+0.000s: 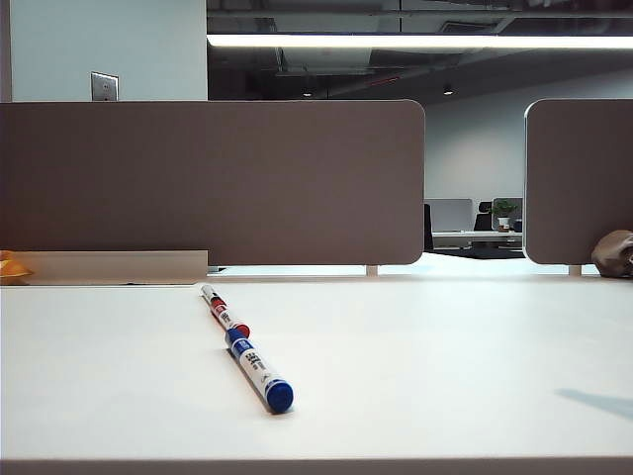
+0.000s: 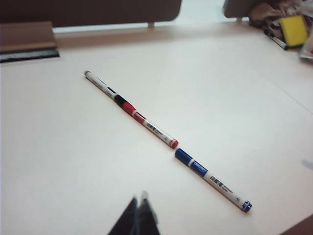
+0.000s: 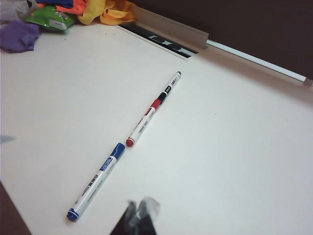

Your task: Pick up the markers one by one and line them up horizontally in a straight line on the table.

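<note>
A: Blue marker nearest the front edge, red marker next, black marker farthest, end to end on the table

B: Grippers?

A: Left gripper and right gripper both pinched closed, empty, hovering off the markers

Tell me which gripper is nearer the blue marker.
Right, as far as the wrist views show. The right gripper hangs shut well above the table, some way from the blue marker; the left gripper hangs shut farther off from it. Neither touches it.
</note>
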### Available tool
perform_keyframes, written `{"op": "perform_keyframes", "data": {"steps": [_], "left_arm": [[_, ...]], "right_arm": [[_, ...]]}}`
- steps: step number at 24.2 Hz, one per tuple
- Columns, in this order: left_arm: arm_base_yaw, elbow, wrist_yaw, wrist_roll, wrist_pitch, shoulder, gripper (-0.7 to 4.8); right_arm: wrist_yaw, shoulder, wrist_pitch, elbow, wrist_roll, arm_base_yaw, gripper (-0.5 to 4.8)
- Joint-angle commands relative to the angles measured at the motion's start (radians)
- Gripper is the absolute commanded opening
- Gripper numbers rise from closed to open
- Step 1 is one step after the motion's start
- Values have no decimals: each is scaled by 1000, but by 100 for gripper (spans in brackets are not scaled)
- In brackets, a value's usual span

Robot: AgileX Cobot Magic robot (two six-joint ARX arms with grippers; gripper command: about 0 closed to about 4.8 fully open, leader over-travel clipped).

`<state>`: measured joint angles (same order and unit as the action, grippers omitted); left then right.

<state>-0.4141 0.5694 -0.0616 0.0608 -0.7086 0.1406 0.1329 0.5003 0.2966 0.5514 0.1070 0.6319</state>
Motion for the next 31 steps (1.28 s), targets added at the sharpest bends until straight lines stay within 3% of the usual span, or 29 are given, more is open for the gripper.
{"op": "perform_keyframes", "data": {"steps": [1, 9, 19, 27, 31], "left_arm": [[1, -28, -32, 0, 84, 1, -5], [1, -55, -30, 0, 162, 1, -5], [1, -215, -30, 6, 412, 1, -5], [1, -335, -30, 133, 528, 1, -5], [1, -360, -32, 134, 526, 1, -5]], "right_arm": [[4, -3, -92, -47, -37, 1, -2], [3, -2, -195, -139, -55, 1, -2], [0, -1, -303, -254, -55, 1, -2], [-2, 0, -313, -286, -86, 1, -1], [-1, 0, -349, -330, -89, 1, -1]]}}
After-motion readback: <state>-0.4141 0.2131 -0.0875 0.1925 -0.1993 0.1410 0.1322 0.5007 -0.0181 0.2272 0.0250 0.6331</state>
